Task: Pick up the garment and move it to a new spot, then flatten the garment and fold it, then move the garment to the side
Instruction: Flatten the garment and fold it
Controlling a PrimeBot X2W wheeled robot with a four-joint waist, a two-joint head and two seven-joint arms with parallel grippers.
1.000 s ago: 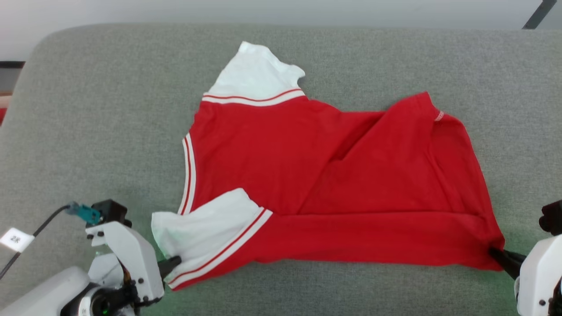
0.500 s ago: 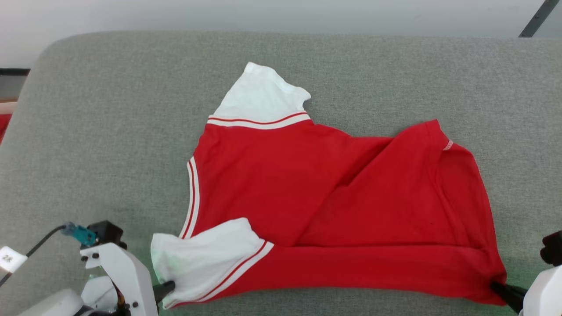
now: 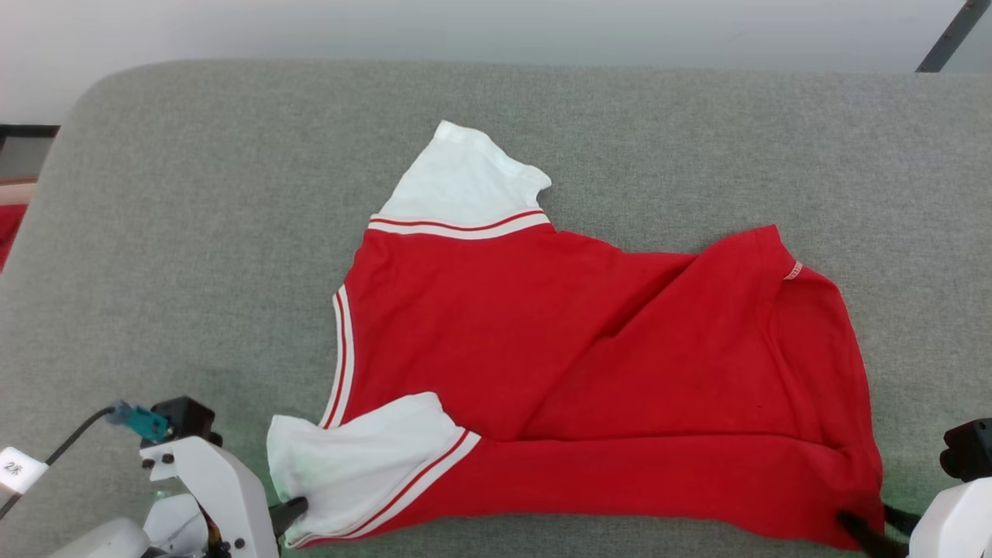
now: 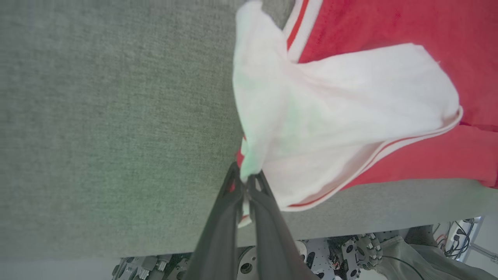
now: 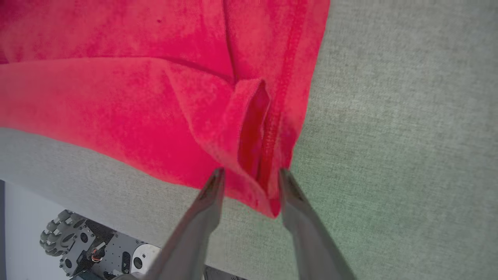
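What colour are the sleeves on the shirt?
The shirt has white sleeves, edged with a red-and-white stripe. The head view shows it best.

The right gripper [image 5: 251, 173], clamped on the hem corner of the garment [image 3: 589, 364] a moment ago, now has its fingers parted either side of it.

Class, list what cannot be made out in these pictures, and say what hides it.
Garment underside: head view, its own folds cover it.
Right gripper: whether its fingers touch the hem; right wrist view, blurred.
Tag text: head view, too small, cut by the left edge.
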